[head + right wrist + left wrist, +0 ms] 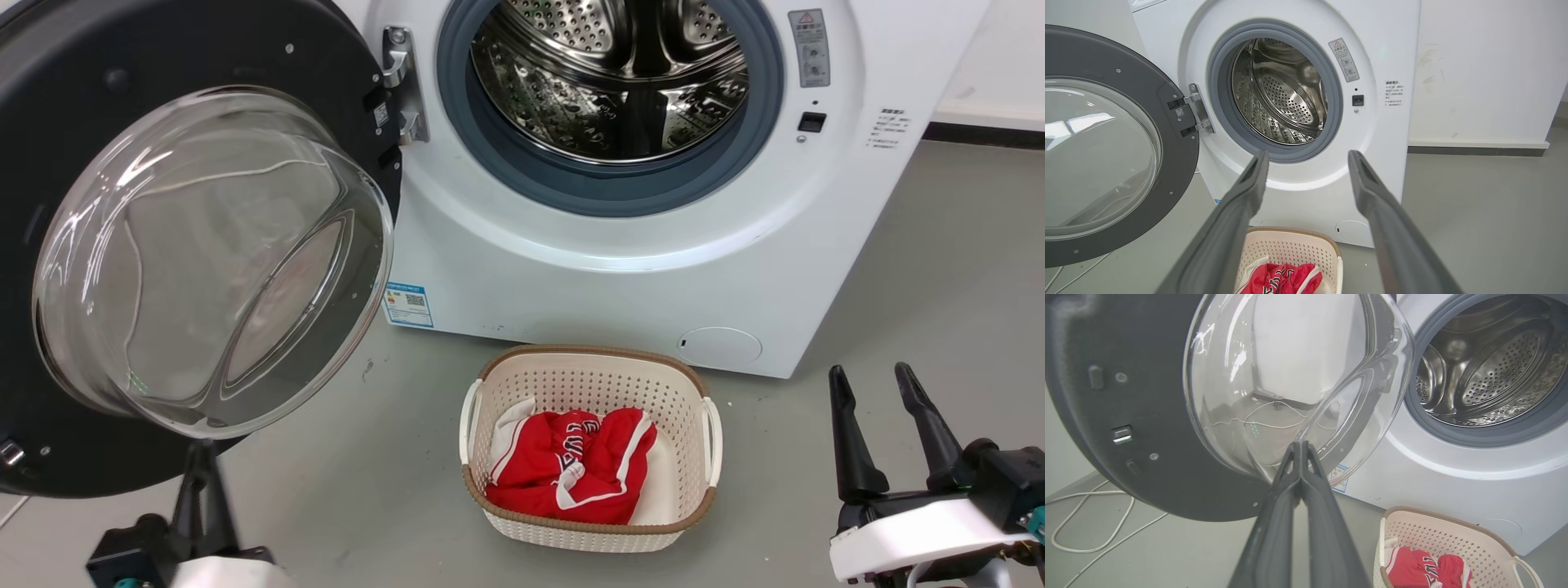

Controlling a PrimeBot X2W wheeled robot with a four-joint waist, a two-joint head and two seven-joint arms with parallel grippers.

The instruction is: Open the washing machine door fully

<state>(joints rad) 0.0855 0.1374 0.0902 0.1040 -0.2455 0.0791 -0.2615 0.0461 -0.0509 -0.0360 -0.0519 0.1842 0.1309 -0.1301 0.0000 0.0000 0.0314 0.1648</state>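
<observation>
One wide door, close to its stop

Find the washing machine door (204,261) hung on the steel hinge (400,82) at the left edge of the machine (620,278) front, turned well out with its inner face and glass bowl toward the head camera; looks near full travel, though cannot tell how much swing is left. Expect weight: a broad black disc plus thick glass, stiff, carried wholly by that hinge, so likely slow to start and apt to coast once pushed. Treat the bowl as glossy, slippery and breakable; avoid pinching or knocking it. Push rather than grip, flat against the black rim far from the hinge, near the latch (1122,434), for most leverage.

Note the left tool (198,447) with fingers pressed together on nothing, tip just under the bowl's lower edge; cannot tell whether touching. Note the right tool (869,371) spread wide and empty, well apart from the door, above the floor beside the basket (588,382) of red clothing (571,465). Keep clear of the white cable (1086,522) lying on the floor below the door.
</observation>
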